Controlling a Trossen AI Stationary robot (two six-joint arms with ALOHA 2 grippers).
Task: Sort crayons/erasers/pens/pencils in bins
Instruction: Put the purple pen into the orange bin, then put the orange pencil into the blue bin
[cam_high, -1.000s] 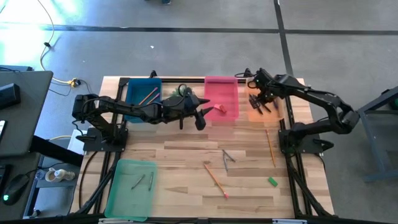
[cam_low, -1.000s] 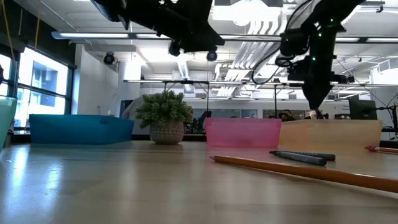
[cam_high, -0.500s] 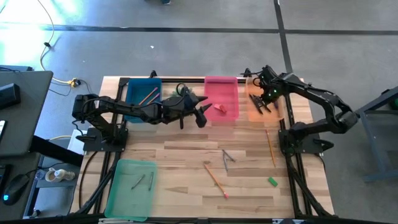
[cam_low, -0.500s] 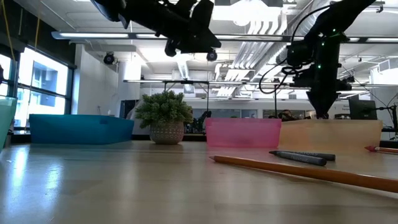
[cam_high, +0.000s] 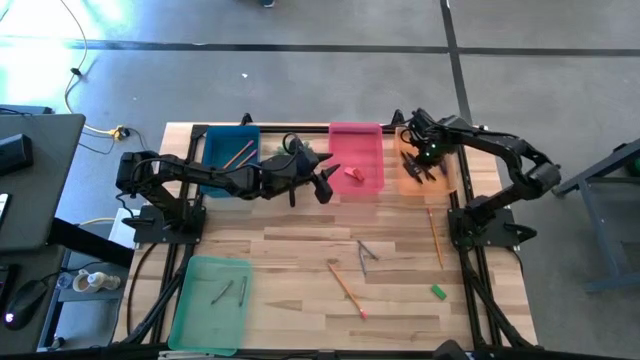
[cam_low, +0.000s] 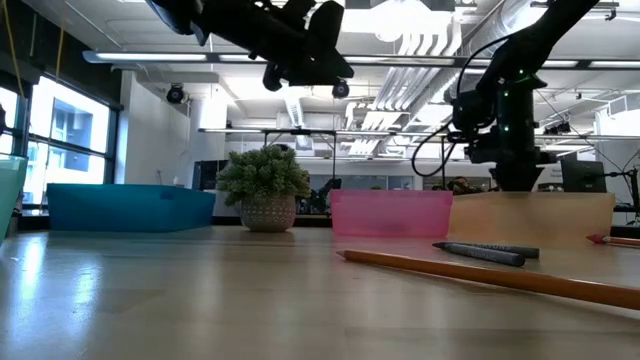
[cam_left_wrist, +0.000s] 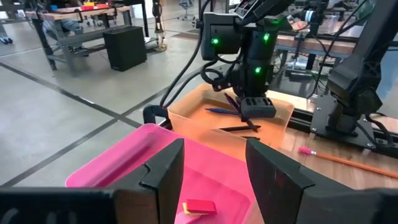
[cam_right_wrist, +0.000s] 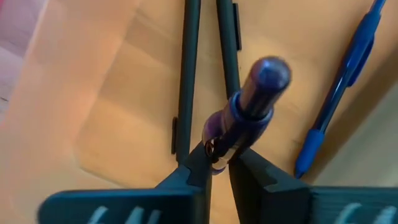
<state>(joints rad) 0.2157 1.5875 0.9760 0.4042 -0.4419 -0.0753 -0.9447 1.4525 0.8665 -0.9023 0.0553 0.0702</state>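
Orange bin (cam_high: 411, 184): directly beneath the right gripper (cam_right_wrist: 219, 163), holding two black pens (cam_right_wrist: 188, 74) and a blue pen (cam_right_wrist: 339, 93). Right jaws: nearly together, pinching a purple pen (cam_right_wrist: 249, 112) end. Left gripper (cam_left_wrist: 214, 168): jaws apart, empty, above the pink bin (cam_left_wrist: 124, 165).

Plant (cam_high: 300, 148) between two bins; pencils (cam_high: 346, 288) mid-table.

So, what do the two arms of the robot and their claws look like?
Both arms are dark, nearly black, built of jointed segments, with black cables looping along them. The right arm's wrist block carries small green lights. Each ends in a claw of two flat, dark, angular fingers: the left claw shows broad wedge-shaped fingers, the right claw narrower ones. No lettering is legible.
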